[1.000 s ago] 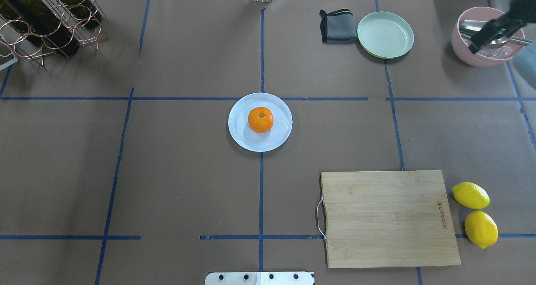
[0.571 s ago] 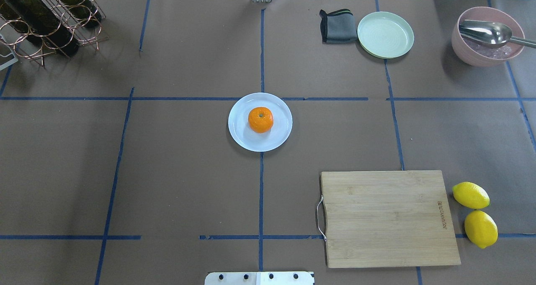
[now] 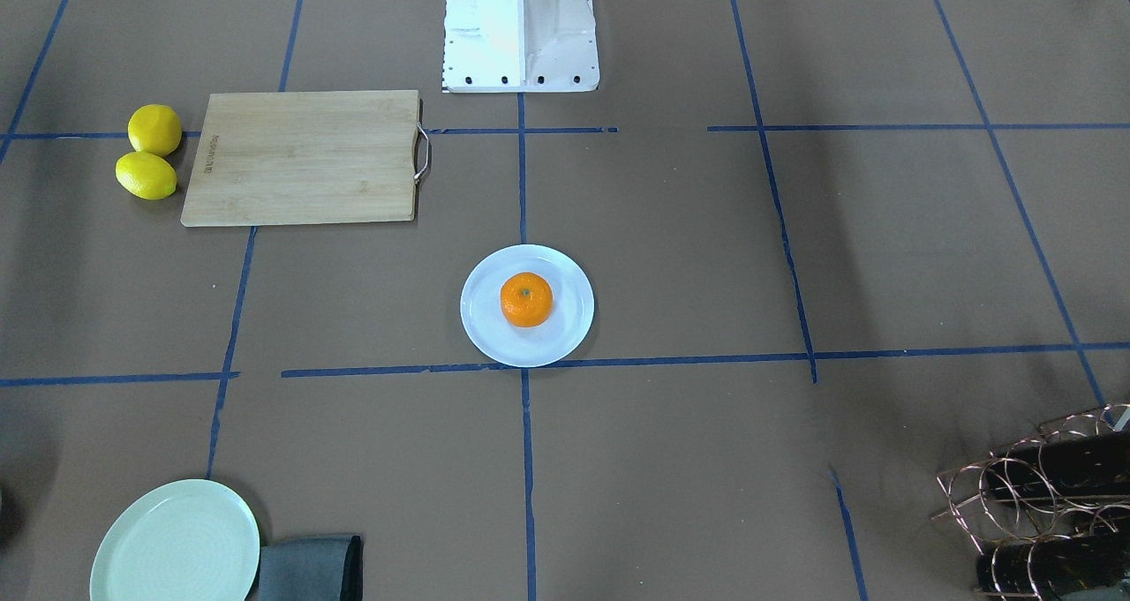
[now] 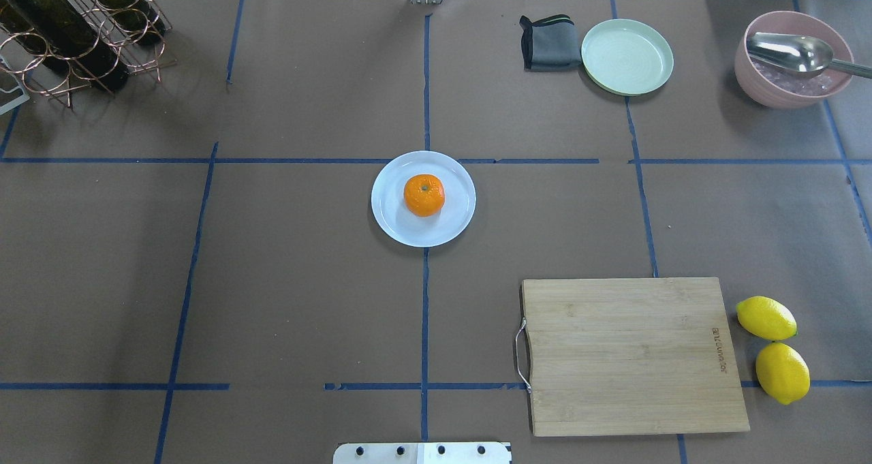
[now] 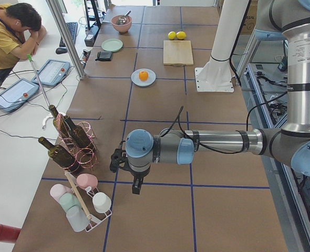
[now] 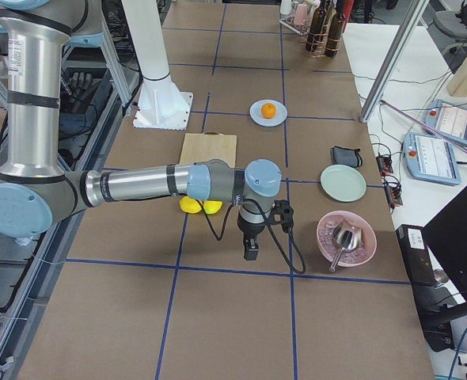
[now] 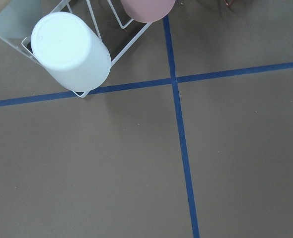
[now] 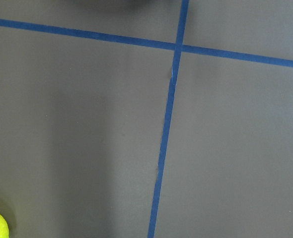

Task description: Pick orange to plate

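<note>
The orange (image 4: 424,195) sits stem up in the middle of the white plate (image 4: 392,217) at the table's centre, also seen in the front view as orange (image 3: 526,299) on plate (image 3: 487,327). Neither gripper is near it. My left gripper (image 5: 136,187) hangs over the table's far left end by the bottle rack, shown only in the left side view, so I cannot tell its state. My right gripper (image 6: 251,253) hangs over the right end near the lemons, and its state cannot be told either. No fingers show in the wrist views.
A wooden cutting board (image 4: 630,355) lies front right with two lemons (image 4: 766,318) beside it. Back right hold a mint-green plate (image 4: 627,56), a grey cloth (image 4: 548,41) and a pink bowl (image 4: 763,89) with a spoon. A wine rack (image 4: 68,35) stands back left.
A dark arm that reached over the pink bowl at the back right has left the overhead view. The orange and the plate have not moved.
</note>
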Robot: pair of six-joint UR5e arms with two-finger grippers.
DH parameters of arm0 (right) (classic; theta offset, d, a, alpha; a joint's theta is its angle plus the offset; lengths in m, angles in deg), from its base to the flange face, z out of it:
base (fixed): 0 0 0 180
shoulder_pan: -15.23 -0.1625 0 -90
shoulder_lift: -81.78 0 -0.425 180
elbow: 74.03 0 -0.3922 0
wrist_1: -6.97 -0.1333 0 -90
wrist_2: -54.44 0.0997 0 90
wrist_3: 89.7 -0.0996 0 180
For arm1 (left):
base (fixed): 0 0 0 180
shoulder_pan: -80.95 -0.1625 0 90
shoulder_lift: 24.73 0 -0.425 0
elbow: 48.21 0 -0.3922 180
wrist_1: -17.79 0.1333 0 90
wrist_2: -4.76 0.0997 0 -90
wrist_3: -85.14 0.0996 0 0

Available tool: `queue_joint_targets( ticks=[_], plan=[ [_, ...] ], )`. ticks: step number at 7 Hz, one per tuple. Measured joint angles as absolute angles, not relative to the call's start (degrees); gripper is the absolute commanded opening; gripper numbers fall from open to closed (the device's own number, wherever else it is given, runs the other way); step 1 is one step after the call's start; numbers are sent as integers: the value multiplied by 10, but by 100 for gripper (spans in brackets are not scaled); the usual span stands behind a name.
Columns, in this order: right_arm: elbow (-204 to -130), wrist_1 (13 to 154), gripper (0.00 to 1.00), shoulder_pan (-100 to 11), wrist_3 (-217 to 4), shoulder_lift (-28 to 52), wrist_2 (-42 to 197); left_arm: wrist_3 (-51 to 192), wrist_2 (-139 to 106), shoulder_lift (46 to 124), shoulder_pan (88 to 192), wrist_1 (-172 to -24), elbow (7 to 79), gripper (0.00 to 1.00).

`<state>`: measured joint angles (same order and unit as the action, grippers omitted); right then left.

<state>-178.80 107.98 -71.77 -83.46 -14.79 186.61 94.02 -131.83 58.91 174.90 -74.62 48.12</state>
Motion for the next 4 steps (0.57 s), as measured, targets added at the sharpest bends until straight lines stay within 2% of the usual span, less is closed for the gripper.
queue_joint_targets(
  ticks=[4],
  plan=[
    [-1776,1078,100,-724,-834,-154,1872,940,-1318,590,1749,-746,482,100]
  ],
)
